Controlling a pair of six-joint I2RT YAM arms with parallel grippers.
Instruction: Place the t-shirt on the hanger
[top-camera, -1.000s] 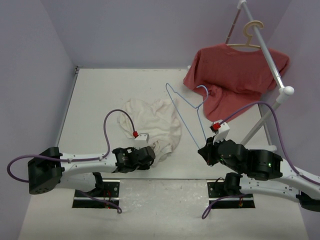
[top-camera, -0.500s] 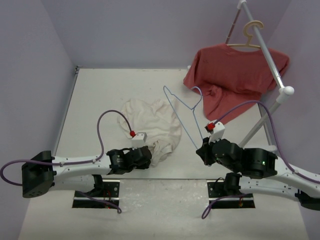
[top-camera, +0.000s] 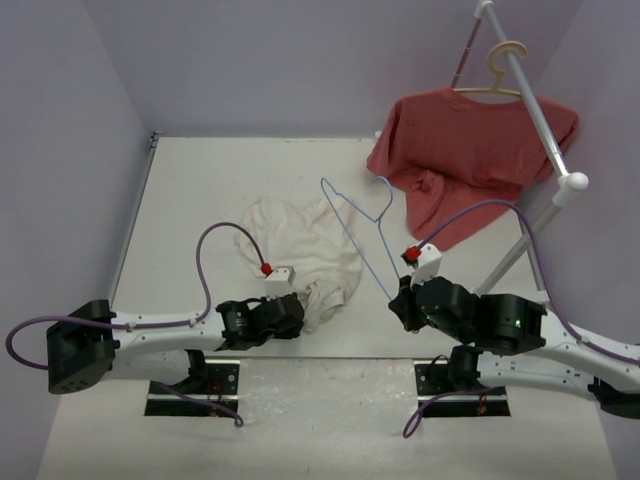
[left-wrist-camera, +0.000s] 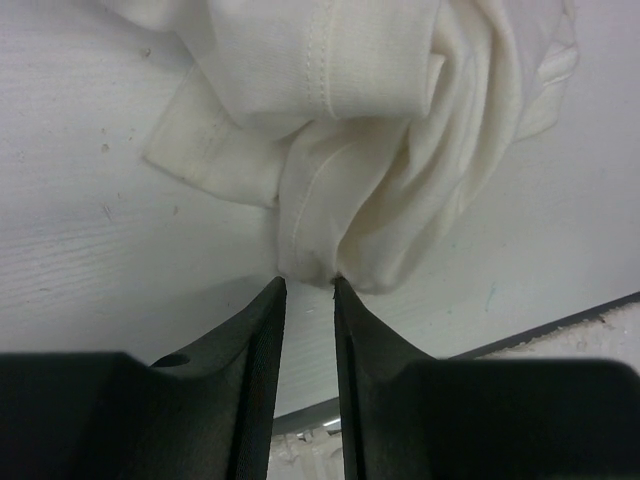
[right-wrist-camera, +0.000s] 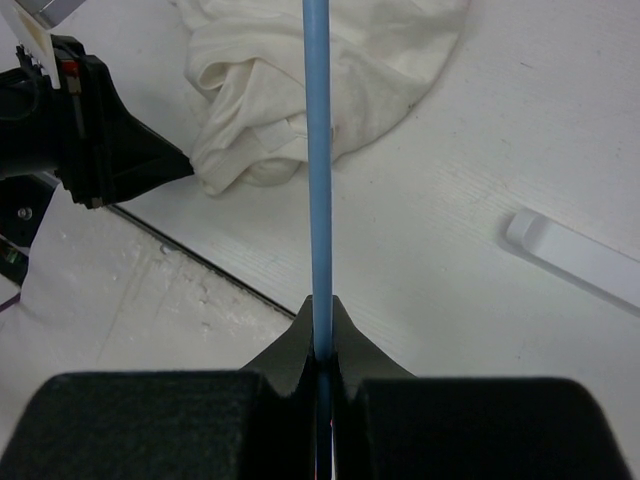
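The cream-white t-shirt (top-camera: 300, 245) lies crumpled on the white table, left of centre. It also shows in the left wrist view (left-wrist-camera: 380, 130) and the right wrist view (right-wrist-camera: 300, 90). My left gripper (top-camera: 302, 312) is at its near edge. In the left wrist view its narrowly spaced tips (left-wrist-camera: 308, 285) pinch a bunched fold of the shirt. My right gripper (top-camera: 397, 295) is shut on the light-blue wire hanger (top-camera: 352, 232). The hanger slants up over the table, hook to the far right. In the right wrist view the wire (right-wrist-camera: 316, 150) runs straight out of the closed gripper (right-wrist-camera: 320, 305).
A red t-shirt (top-camera: 470, 150) hangs on a beige hanger (top-camera: 495, 75) from a white rack (top-camera: 540, 110) at the back right. The rack's foot (right-wrist-camera: 570, 255) lies on the table right of my right gripper. The table's front edge is just under both grippers.
My right gripper has carried the hanger left, toward the t-shirt. My left gripper drew back slightly toward the near left, still at the shirt's edge.
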